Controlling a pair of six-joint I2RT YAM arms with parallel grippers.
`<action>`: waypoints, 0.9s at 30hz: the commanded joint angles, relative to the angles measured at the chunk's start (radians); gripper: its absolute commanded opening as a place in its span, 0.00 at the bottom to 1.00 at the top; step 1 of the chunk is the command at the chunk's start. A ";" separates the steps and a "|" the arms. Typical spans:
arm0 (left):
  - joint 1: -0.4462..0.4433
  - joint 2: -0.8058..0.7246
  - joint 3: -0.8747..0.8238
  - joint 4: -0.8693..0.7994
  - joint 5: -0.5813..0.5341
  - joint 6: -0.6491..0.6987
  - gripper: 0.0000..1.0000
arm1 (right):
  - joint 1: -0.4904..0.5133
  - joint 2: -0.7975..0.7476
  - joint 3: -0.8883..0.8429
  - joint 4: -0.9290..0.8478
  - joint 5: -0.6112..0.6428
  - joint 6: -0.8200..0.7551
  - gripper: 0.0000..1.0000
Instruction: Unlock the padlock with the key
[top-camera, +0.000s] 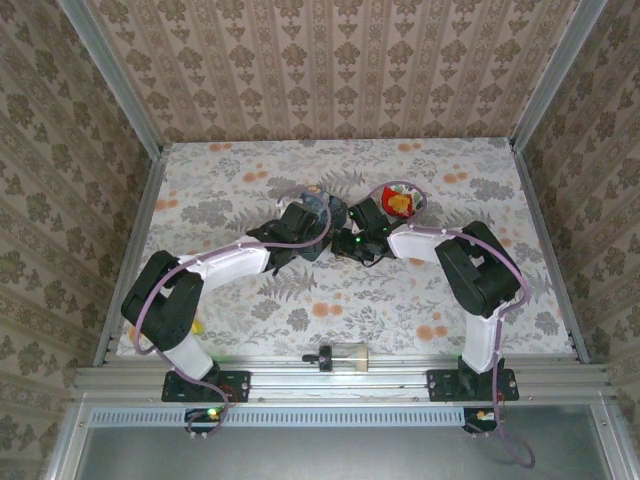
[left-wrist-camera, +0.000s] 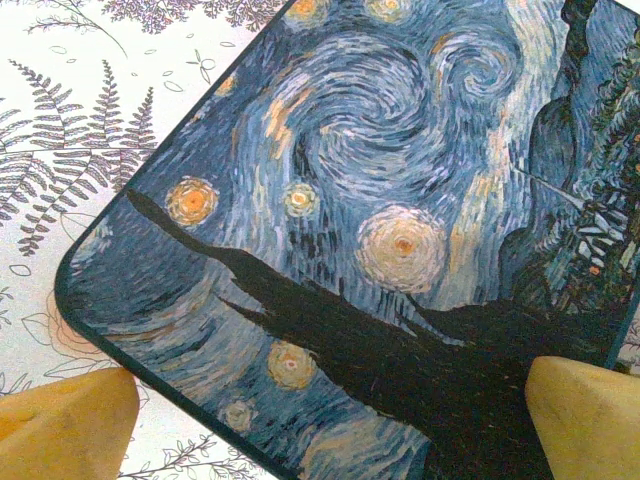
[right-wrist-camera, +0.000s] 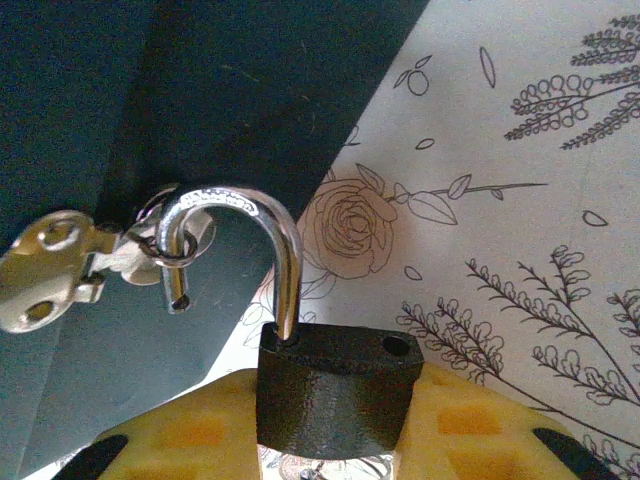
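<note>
One blue swirl-painted box lies flat near the middle of the worktop, a little toward its far edge. We see the left gripper over a rounded corner of that box, its yellow fingers spread wide. One finger is over the flowered worktop just beside the box's edge and the other over the painted lid; we cannot tell whether either touches.

The right gripper sits at the side of the box and pinches the padlock by its black body between yellow pads. The silvery shackle rises from one hole of the body, and the other hole is open and empty. The shackle's free end hangs through a small ring on the box's silver hasp. A red and yellow thing lies near the box, on the side toward the worktop's right edge.
</note>
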 joint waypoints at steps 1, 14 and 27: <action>0.000 -0.006 -0.035 -0.067 0.039 0.004 0.99 | -0.017 0.018 0.044 0.049 0.014 0.024 0.07; 0.011 -0.017 -0.059 -0.042 0.066 -0.011 0.92 | -0.032 0.023 0.043 0.106 0.015 0.082 0.07; 0.021 -0.031 -0.067 -0.042 0.078 -0.013 0.91 | -0.045 0.020 0.064 0.092 0.035 0.076 0.07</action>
